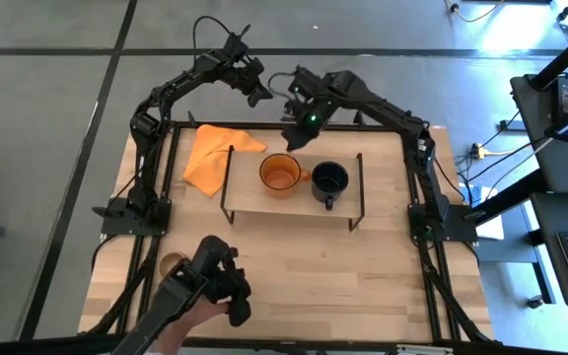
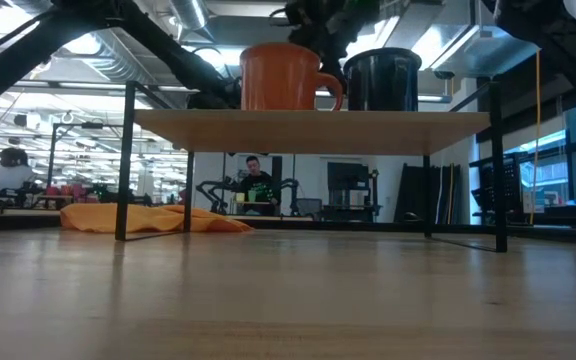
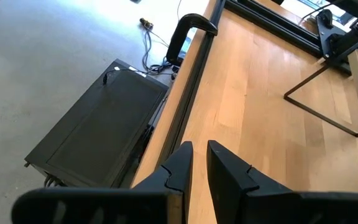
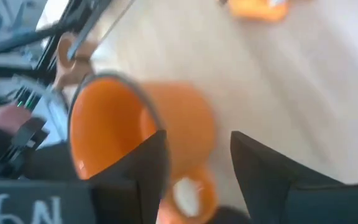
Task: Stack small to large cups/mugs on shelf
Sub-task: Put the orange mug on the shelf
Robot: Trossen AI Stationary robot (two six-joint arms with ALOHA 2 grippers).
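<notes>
From above, the shelf (image 1: 294,197) carries the orange mug (image 1: 281,175) and, just beside it, the dark mug (image 1: 329,180). The small tan cup (image 1: 173,264) sits off the shelf toward the near table edge, by a dark arm there (apparently another arm with a hand on it). The right gripper (image 1: 297,136) hovers just behind the orange mug; the left gripper (image 1: 260,96) waits farther back.

Level with the table, both mugs stand upright with open board left on the orange mug's free side.

The left wrist shows its fingers (image 3: 180,163) nearly together, holding nothing.

The right wrist shows dark fingers (image 4: 257,165) spread wide and empty, the orange mug's mouth beyond the left one.
</notes>
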